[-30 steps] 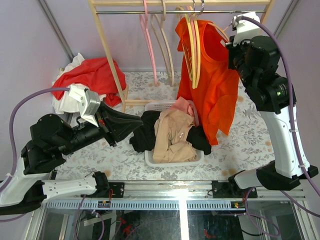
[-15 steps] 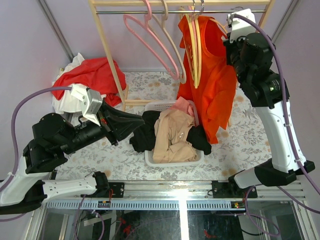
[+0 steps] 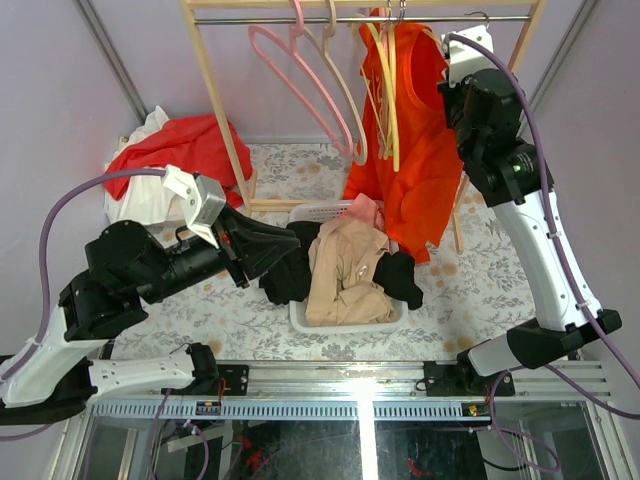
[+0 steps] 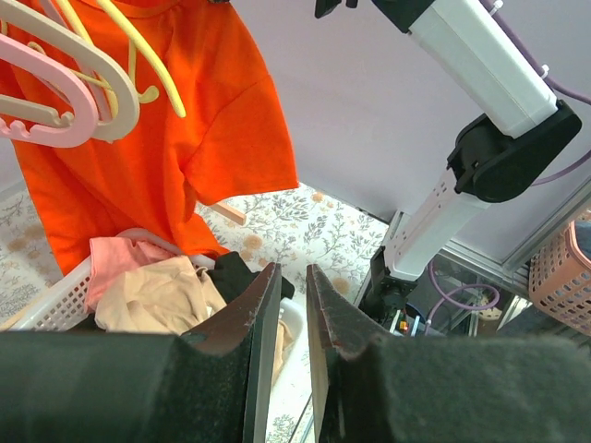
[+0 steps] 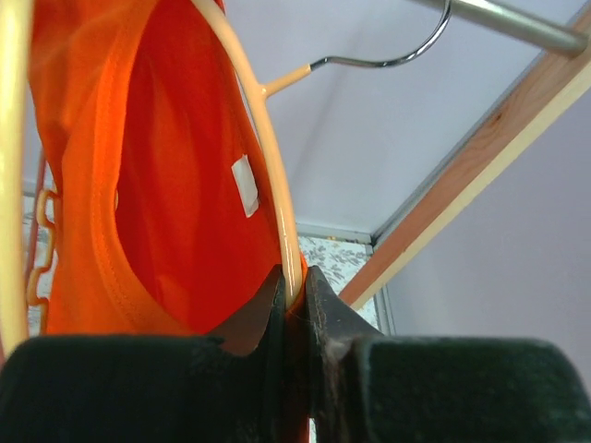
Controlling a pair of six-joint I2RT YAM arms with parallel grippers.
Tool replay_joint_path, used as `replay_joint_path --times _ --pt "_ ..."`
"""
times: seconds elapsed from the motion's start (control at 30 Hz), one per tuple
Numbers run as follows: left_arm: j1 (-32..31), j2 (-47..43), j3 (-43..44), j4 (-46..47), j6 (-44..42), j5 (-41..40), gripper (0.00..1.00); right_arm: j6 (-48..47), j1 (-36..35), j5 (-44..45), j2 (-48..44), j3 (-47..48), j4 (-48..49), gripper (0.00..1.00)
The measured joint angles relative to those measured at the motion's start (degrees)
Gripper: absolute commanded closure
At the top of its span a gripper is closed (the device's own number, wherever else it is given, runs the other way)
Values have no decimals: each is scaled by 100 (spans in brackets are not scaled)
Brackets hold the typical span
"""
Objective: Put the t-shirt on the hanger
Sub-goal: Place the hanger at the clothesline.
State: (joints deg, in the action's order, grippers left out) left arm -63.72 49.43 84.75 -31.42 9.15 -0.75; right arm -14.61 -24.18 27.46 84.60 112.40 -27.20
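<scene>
One orange t-shirt (image 3: 425, 150) hangs on the peach hanger (image 5: 277, 175) up at the rail (image 5: 508, 23), the right hand (image 5: 294, 293) pinching the hanger's arm. Seat the hook (image 5: 388, 63) fully over the rail before letting go (seating unclear here). The left hand (image 4: 291, 305) is barely spread, empty, near the basket (image 3: 320, 212).

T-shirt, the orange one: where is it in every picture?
Top external: the t-shirt hangs from the rail, upper right of centre.
Left wrist: t-shirt at upper left.
Right wrist: t-shirt close up, filling the left half.
Shared landmark: the yellow hanger beside it.
</scene>
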Motion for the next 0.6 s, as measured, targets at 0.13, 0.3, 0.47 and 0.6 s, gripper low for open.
replay_joint_path --times 0.13,0.3,0.47,0.6 --pt "0 70 0 0 0 2 84 0 144 179 -28 -284 90 99" --pt "0 149 0 0 0 2 85 0 223 374 -52 -319 81 93" --pt "0 232 24 -2 0 4 85 7 238 472 -177 -319 2 79" --pt "0 313 68 -2 2 4 84 48 273 577 -271 -319 -31 55"
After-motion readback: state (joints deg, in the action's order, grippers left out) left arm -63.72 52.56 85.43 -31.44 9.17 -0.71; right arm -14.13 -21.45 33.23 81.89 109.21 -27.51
